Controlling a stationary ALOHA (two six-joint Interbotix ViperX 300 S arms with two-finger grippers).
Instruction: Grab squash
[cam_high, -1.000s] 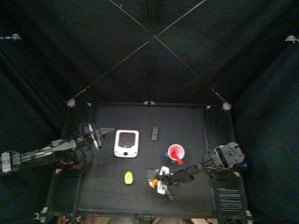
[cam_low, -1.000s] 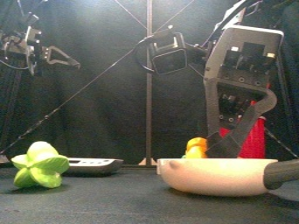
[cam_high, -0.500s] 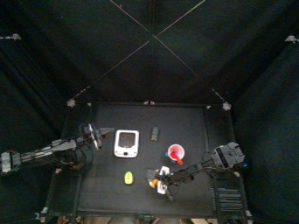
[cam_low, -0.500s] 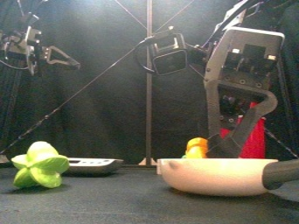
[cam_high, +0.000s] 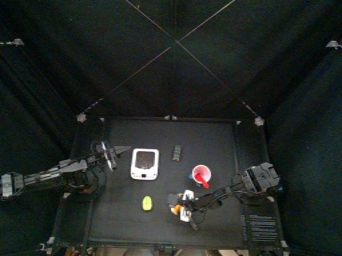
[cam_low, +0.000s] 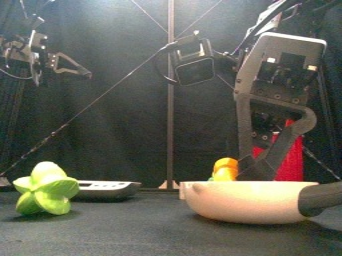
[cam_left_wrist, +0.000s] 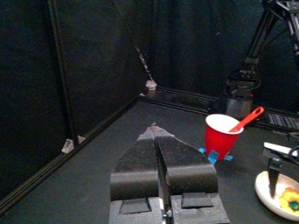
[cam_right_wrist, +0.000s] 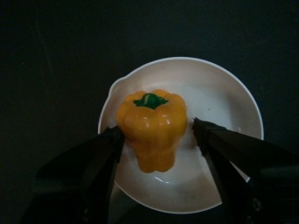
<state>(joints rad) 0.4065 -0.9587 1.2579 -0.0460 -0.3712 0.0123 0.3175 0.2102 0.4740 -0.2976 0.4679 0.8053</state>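
Squash (cam_right_wrist: 149, 129) located inside white pan (cam_right_wrist: 228, 105), green stem visible. Right claw (cam_right_wrist: 156, 147) positioned over pan, jaws spread and flanking squash on both sides; contact with squash not confirmed. Red cup (cam_high: 201, 175) just behind pan, holding a red utensil. Yellow-green oblong piece (cam_high: 146, 203) on counter (cam_high: 134, 130) left of pan. Left claw (cam_left_wrist: 156, 157) well left of pan, raised above counter, jaws pressed together, holding nothing.

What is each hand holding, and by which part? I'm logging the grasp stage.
Nothing is clearly held. The right hand is open, its jaws flanking the squash in the white pan; contact can't be told. The left hand is shut on nothing.
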